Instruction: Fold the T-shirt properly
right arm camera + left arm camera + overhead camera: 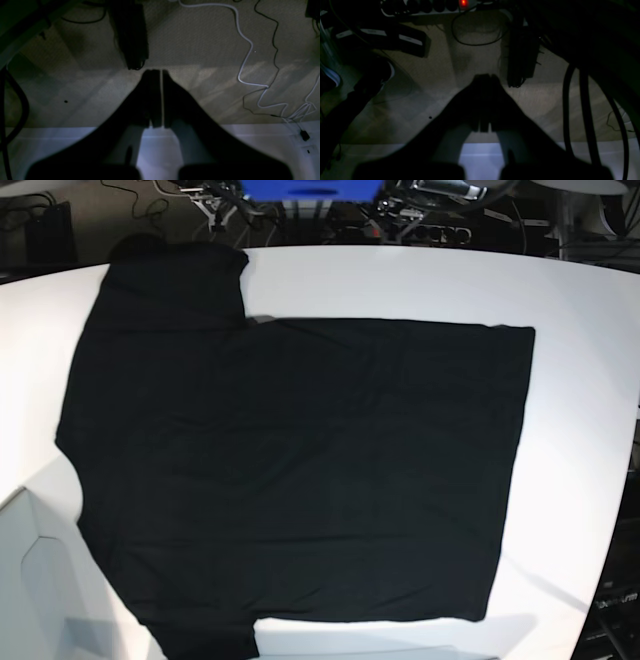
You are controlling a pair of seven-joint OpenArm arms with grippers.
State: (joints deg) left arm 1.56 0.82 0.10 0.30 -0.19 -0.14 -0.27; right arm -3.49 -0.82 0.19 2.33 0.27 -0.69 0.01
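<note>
Across the white table (590, 380) in the base view, one black T-shirt (300, 470) lies spread flat and unfolded, plain side up. Its straight hem runs down the right, from near the table's far side to near the front edge. One sleeve reaches the table's far-left rim; the other sits at the bottom left, by the front edge. The shirt's left side lies close to the table's left border. Bare table surface stays open as a broad band on the right, a strip along the far side above the shirt's body, and a narrow strip at the front. Both grippers show partly in this view, past the table's far edge.

The left wrist view, very dark, shows the left gripper (485, 77) with its two fingers pressed together, nothing between them, hanging over carpeted floor past the pale table edge (480, 152). One power strip with a red light (463, 3) lies at the top, two thick black hoses (582, 105) on the right.

In the right wrist view the right gripper (161, 72) has its two fingers nearly together, only a thin slit between, holding nothing. One white cable (246, 60) and one thin black cable (275, 50) wind over the floor on the right.
</note>
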